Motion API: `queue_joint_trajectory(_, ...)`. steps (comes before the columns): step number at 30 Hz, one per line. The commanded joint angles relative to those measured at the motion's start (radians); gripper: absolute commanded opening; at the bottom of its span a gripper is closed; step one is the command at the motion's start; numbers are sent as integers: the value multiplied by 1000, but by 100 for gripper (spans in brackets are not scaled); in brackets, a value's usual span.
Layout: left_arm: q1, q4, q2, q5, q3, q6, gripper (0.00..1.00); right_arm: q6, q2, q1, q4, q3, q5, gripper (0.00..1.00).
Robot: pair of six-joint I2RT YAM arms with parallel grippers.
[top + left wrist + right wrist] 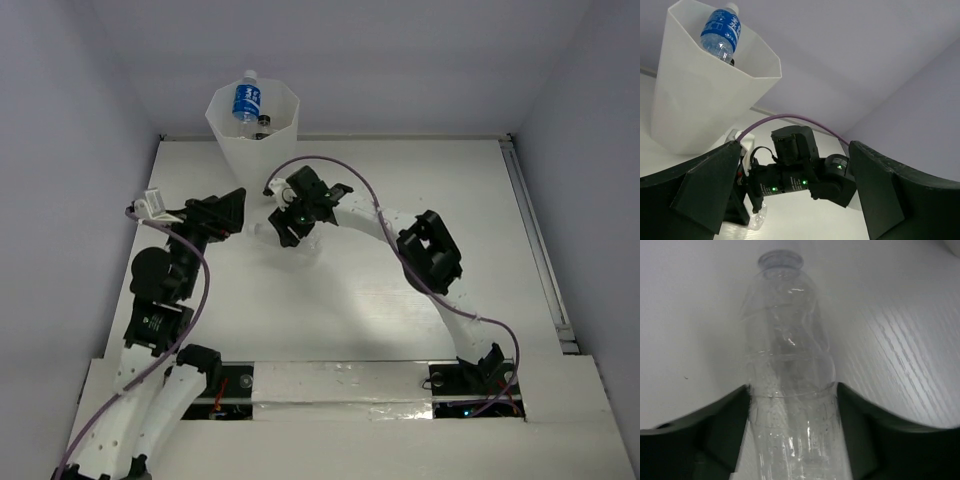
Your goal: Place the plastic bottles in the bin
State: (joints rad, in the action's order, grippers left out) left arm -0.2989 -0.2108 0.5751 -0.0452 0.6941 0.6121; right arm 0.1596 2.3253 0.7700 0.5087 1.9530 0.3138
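1. The white table (340,310) carries everything, with both arms bolted at its near edge.
2. The bin (250,150) stands upright near the far edge, left of centre. It is translucent white with faceted sides that widen to the rim.
3. The left arm (160,290) bends up the left side of the table. The right arm (430,255) reaches across from the right toward the middle.
4. The left gripper (232,210) is held high above the table, in front of the bin and a little to its left. Its jaws are spread wide with nothing between them, and its wrist camera looks past them at the bin and the other wrist.
5. The right gripper (792,387) is low over the table just in front of the bin. Its jaws are apart, one on each side of a bottle, with their inner edges meeting its sides. I cannot tell whether they are pressing on it.
6. The blue-labelled bottle (247,100) sits inside the bin, tilted, with its neck and cap above the rim.
7. The clear bottle (790,360) lies on its side on the table between the right jaws, with its cap end pointing away from the wrist.
8. A small dark cap (263,122) shows inside the bin just beside the blue-labelled bottle. The rest of that item is hidden.
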Motion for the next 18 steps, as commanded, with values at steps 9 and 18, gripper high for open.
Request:
queue_joint_trajectory(9, 6, 275, -219, -33, 153, -170, 89, -95, -334, 83, -185, -281, 188, 40)
queue_joint_trajectory(18, 6, 334, -327, -127, 219, -262, 89, -228, -584, 83, -441, -148, 191, 40)
